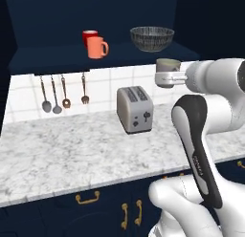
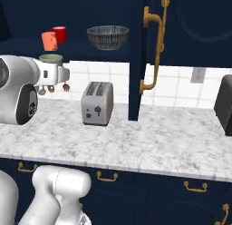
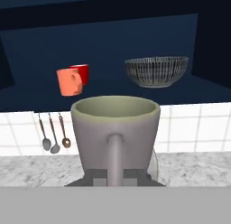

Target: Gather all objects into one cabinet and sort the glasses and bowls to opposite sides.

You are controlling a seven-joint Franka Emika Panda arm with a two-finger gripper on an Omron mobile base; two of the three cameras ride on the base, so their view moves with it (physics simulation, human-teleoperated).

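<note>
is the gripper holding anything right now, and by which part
Yes. The gripper holds the dull grey-beige mug upright, gripped low on its body near the base, at the handle side.

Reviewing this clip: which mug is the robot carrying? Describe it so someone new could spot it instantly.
Start at the open navy cabinet above the marble counter. Just below its shelf edge, over the toaster, the pincer holds the grey-beige mug upright in the air. Unlike the red mug and salmon-orange mug on the shelf, it is dull-coloured and off the shelf.
</note>
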